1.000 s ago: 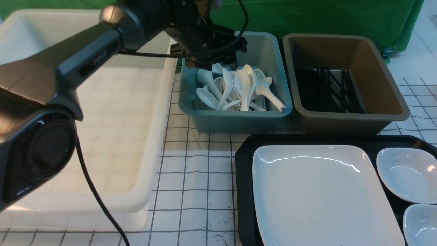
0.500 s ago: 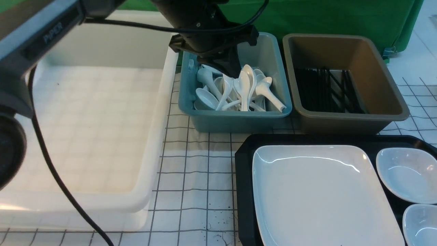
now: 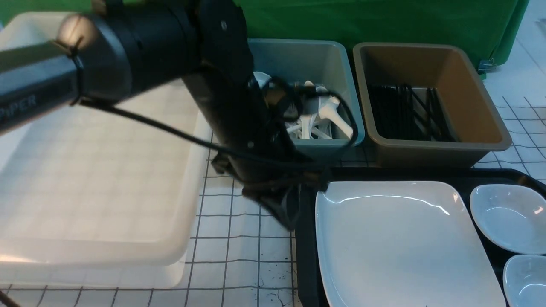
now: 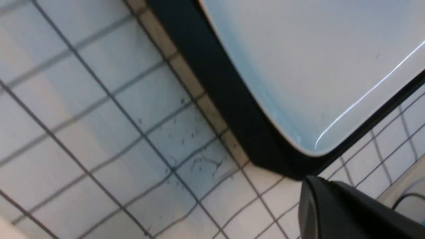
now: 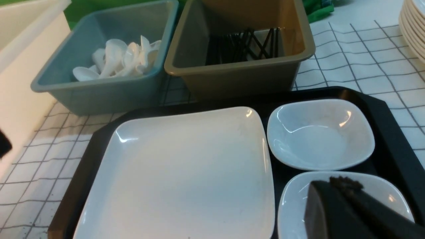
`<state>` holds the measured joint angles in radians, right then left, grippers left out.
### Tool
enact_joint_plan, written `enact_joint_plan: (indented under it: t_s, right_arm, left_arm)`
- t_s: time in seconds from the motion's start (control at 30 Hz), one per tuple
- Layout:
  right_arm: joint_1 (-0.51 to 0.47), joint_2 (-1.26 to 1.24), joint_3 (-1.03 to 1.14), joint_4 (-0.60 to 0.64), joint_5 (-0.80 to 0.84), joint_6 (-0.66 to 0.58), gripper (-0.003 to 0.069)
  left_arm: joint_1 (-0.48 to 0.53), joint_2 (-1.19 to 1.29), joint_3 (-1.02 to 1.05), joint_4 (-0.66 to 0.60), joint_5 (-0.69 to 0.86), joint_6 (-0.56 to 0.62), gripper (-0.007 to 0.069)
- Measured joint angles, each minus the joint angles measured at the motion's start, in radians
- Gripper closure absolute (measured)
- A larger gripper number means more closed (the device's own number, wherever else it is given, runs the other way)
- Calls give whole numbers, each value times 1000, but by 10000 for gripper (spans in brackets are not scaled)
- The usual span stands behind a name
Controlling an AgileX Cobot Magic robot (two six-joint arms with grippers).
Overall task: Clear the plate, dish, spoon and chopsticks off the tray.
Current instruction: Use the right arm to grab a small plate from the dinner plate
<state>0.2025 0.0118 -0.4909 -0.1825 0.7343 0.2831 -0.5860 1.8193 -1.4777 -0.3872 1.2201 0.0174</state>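
Fingers: left gripper [image 3: 286, 212] is dark and blurred, spread or closed I cannot tell; right gripper [image 5: 345, 212] shows one corner only, likewise unclear.
Left arm [image 3: 222, 98]: reaches in from the left, wrist bent downward at the far left corner of the tray [image 3: 304, 256].
Edges: gridded cloth [image 3: 243, 238] lies open between white bin [image 3: 106, 179] and tray rim.
Plate: plate [image 3: 401, 243] flat on tray, two small dishes [image 3: 507, 217] just beside.
Hidden: arm covers part of the teal spoon tub [image 3: 307, 59].

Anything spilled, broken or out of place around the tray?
Nothing serious. The plate lies flat on the tray; only small dark specks mark the cloth beside the tray's left edge.
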Motion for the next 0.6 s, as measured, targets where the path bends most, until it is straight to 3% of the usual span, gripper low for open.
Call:
enact_joint_plan:
  t_s: [0.2,0.43,0.6]
  right_arm:
    - [0,0,0,0,0,0,629]
    - [0,0,0,0,24,0,626]
    - [0,0,0,0,34,0,622]
  left_arm:
    - [-87,-1,148,-5,0,-49,537]
    - [-256,-10,187,-6,-9,-127,299]
    - [-346,-10,187,-6,-177,-158,169]
